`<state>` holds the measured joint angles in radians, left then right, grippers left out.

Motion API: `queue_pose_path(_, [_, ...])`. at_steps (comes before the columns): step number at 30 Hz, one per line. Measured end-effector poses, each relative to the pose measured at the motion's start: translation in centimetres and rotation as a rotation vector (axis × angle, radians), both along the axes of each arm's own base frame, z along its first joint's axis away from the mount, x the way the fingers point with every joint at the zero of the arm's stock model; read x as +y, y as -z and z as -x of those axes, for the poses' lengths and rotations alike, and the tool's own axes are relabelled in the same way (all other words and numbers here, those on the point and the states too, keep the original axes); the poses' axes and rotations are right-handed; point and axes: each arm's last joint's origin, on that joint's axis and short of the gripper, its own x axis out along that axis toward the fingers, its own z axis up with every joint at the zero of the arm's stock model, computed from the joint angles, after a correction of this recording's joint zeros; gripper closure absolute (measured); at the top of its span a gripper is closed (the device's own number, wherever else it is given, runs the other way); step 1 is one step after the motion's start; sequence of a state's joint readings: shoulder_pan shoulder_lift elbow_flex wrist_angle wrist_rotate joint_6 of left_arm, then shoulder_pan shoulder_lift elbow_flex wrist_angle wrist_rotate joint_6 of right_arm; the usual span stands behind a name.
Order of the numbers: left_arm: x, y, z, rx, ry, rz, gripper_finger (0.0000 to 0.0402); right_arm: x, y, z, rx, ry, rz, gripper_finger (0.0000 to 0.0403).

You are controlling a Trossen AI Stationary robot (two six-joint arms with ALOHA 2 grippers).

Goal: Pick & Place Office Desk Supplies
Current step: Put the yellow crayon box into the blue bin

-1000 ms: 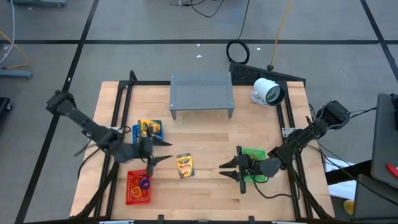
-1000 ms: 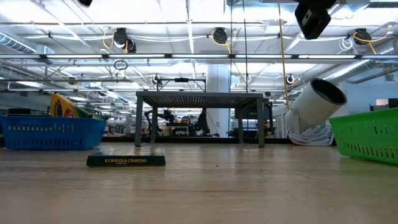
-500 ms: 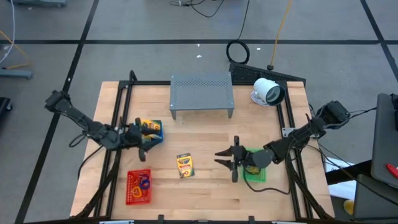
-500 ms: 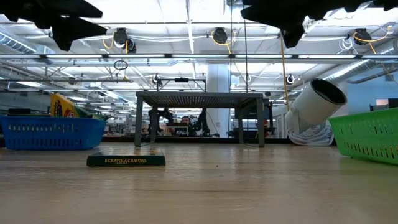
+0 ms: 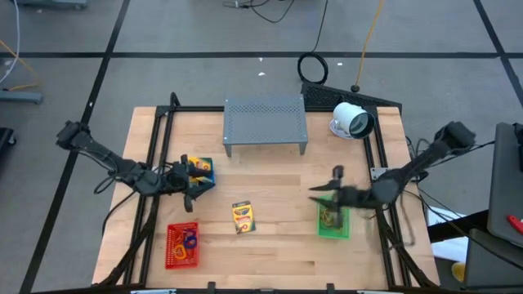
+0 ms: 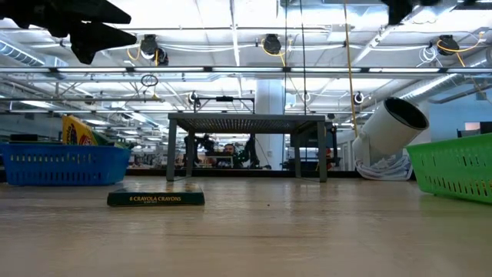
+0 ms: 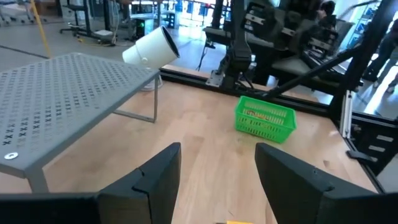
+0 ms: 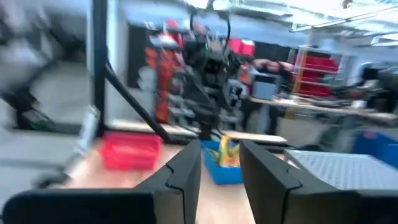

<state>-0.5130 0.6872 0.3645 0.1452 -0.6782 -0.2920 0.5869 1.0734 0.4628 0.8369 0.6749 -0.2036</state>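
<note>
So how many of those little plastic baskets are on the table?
3: a blue basket at the left beside the left arm, a red basket at the front left, and a green basket at the right under the right arm.

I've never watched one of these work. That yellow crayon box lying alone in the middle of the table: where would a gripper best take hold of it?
Probably from straight above, fingers closing across the narrower width of the crayon pack. It lies flat and low on the table, so its side edges give little to pinch from the side.
</note>
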Motion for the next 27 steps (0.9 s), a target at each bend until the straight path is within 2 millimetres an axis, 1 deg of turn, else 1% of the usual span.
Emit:
queue_pose_path(2, [0.1, 0.0, 0.0, -0.001, -0.003, 0.006, 0.0188, -1.4, 0.2, 2.2, -0.047, -0.073, -0.075, 0.0307])
queue_pose_path(5, [0.2, 0.0, -0.1, -0.007, -0.017, 0.029, 0.0188, -3.3, 1.4, 4.3, -0.049, -0.146, -0.157, 0.0319])
queue_pose_path(8, [0.3, -0.1, -0.1, -0.019, -0.026, 0.069, 0.0188, -4.7, 2.6, 6.0, -0.041, -0.206, -0.162, 0.0329])
queue_pose_path(11, [0.2, 0.0, -0.2, -0.023, -0.022, 0.108, 0.0188, -5.9, 3.1, 7.4, -0.074, -0.225, -0.155, 0.0335])
queue_pose_path(14, [0.0, 0.3, -0.7, -0.016, -0.025, 0.124, 0.0188, -6.6, 3.5, 8.5, -0.091, -0.268, -0.152, 0.0337])
queue_pose_path(18, [-0.6, 0.7, -1.9, -0.031, -0.016, 0.134, 0.0188, -7.2, 3.7, 9.7, -0.158, -0.259, -0.183, 0.0337])
queue_pose_path(22, [-1.2, 0.8, -3.2, -0.067, -0.019, 0.164, 0.0188, -7.5, 3.7, 10.2, -0.217, -0.266, -0.201, 0.0337])
queue_pose_path(25, [-1.6, 0.1, -4.3, -0.047, -0.012, 0.173, 0.0188, -7.4, 3.8, 10.2, -0.217, -0.269, -0.22, 0.0337])
queue_pose_path(27, [-2.0, -0.9, -5.3, -0.018, 0.001, 0.162, 0.0188, -7.3, 4.1, 10.0, -0.199, -0.269, -0.213, 0.0337])
